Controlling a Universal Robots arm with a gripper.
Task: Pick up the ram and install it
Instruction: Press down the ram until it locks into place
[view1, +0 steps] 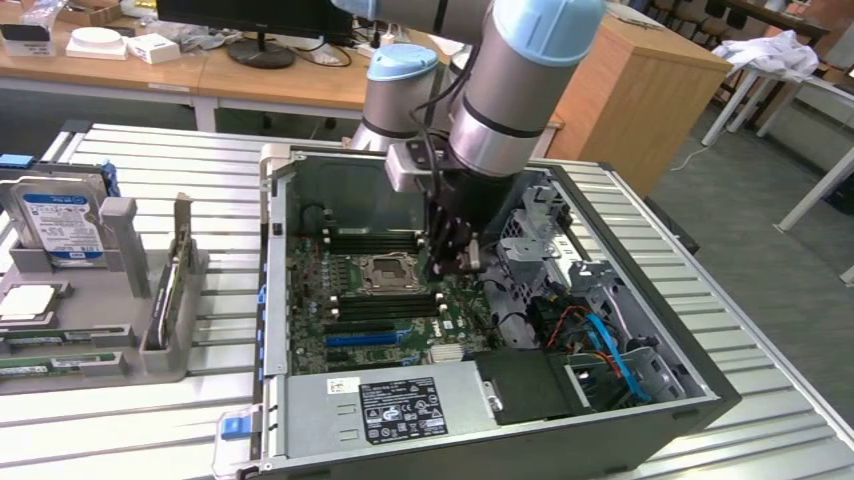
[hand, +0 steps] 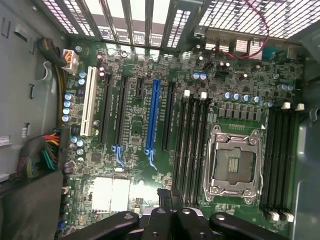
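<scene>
Gripper (view1: 449, 258): closed and empty.
Ram: not held between the fingertips.
Position: over the memory slots (hand: 192, 145), just beside the CPU socket (hand: 234, 162).

You see the arm (view1: 514, 90) cut off by the exterior view's top edge, hiding part of the case's (view1: 627, 425) back wall. The gripper (hand: 167, 220) is cropped in the wrist view, and the power-supply label (view1: 400, 408) is unreadable.

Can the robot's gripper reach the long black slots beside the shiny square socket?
Probably yes. The case lies open, the gripper hangs just above the motherboard, close to the slots, and nothing seems to lie between them.
</scene>
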